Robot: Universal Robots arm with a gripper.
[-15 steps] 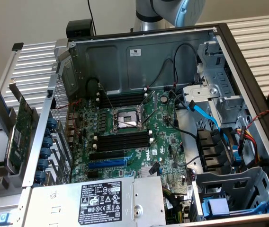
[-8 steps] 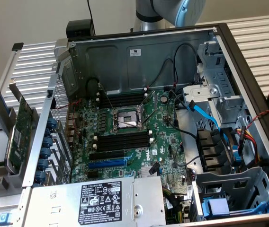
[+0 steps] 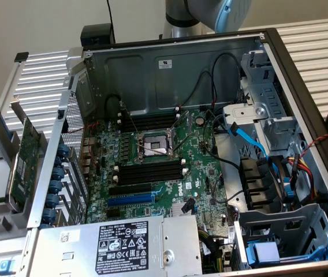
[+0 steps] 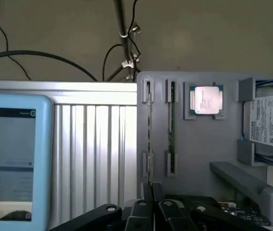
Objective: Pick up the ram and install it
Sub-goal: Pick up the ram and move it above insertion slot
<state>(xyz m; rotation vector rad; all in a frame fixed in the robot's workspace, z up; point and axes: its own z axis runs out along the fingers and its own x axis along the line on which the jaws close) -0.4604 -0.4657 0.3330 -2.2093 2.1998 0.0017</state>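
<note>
Standing next to the rig right now: the gripper [image 4: 152, 186] has its two black fingers pinched together with nothing between them that I can see. The tips point at the grey tray [image 4: 199, 144], in line with the ram [image 4: 149, 126]. That's a thin stick standing on edge in the clips along the tray's edge, right where it meets the ribbed metal surface [image 4: 95, 144]. I can't tell whether the fingers touch it. A second stick [image 4: 171, 126] stands just beside it, then a CPU [image 4: 206, 100] further in, and a hard drive [image 4: 271, 126] at the far edge.

In the exterior view the open PC case [image 3: 170, 69] shows the motherboard [image 3: 201, 173] with black memory slots [image 3: 149, 173] beside the socket – the arm [image 3: 210, 11] hangs behind the case.
</note>
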